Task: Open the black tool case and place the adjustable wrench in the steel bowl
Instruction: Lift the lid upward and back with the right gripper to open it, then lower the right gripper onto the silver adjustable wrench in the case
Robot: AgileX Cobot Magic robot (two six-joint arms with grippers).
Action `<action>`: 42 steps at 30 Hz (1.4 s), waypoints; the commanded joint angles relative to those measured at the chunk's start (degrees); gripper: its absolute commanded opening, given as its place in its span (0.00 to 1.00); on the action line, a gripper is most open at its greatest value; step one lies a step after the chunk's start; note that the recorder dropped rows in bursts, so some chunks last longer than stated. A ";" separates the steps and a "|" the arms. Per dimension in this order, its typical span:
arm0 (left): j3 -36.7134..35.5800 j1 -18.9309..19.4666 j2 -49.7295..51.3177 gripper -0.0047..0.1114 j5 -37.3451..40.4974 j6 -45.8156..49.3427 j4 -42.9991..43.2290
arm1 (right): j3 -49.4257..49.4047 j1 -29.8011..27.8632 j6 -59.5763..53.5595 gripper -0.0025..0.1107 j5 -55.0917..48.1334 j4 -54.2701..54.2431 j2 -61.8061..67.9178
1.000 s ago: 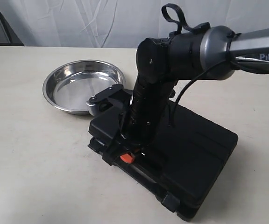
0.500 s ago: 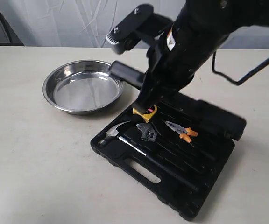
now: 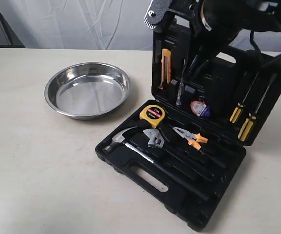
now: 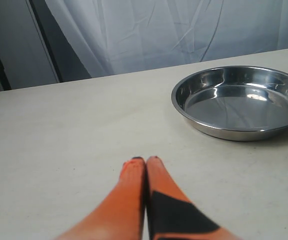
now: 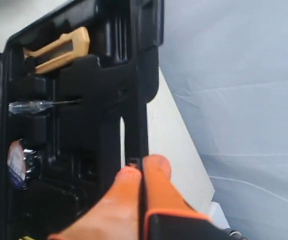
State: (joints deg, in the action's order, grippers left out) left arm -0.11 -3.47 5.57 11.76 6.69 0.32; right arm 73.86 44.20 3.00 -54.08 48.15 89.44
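The black tool case (image 3: 148, 176) lies open right of centre, its lid (image 3: 219, 80) standing upright. The adjustable wrench (image 3: 154, 138), silver head and black handle, rests in the base tray between a hammer and pliers. My right gripper (image 5: 143, 167) is shut on nothing by the lid's top edge (image 5: 136, 115), and its arm (image 3: 223, 14) looms over the case. To the left stands the steel bowl (image 3: 88, 89), holding nothing. Over bare table, a short way from the bowl (image 4: 241, 100), my left gripper (image 4: 145, 160) is shut and holds nothing.
The base also holds a claw hammer (image 3: 120, 138), a yellow tape measure (image 3: 152, 114) and orange-handled pliers (image 3: 190, 137). In the lid sit an orange utility knife (image 3: 166, 63), a tape roll (image 3: 200, 108) and yellow-handled screwdrivers (image 3: 248, 117). White curtain hangs behind the table.
The case went from closed to open. My right gripper swung the lid up and back until it stands upright, uncovering the tools. The bowl has not moved.
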 commanded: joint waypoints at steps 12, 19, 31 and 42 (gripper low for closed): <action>0.11 -0.11 -0.22 0.04 -0.61 -0.20 -0.01 | 0.04 -0.18 15.13 0.01 0.55 -20.06 0.52; 0.11 -0.11 -0.22 0.04 -0.61 -0.20 -0.01 | 0.04 -0.18 13.09 0.01 8.39 -26.67 7.30; 0.11 -0.11 -0.22 0.04 -0.61 -0.20 -0.01 | 0.04 -0.18 -17.59 0.01 10.17 -48.88 20.13; 0.11 -0.11 -0.22 0.04 -0.61 -0.20 -0.01 | -7.88 -0.18 -7.37 0.01 -9.83 -45.64 10.95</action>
State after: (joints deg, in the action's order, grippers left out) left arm -0.11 -3.47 5.57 11.76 6.69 0.32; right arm 70.21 44.20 -9.31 -62.18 -2.74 103.91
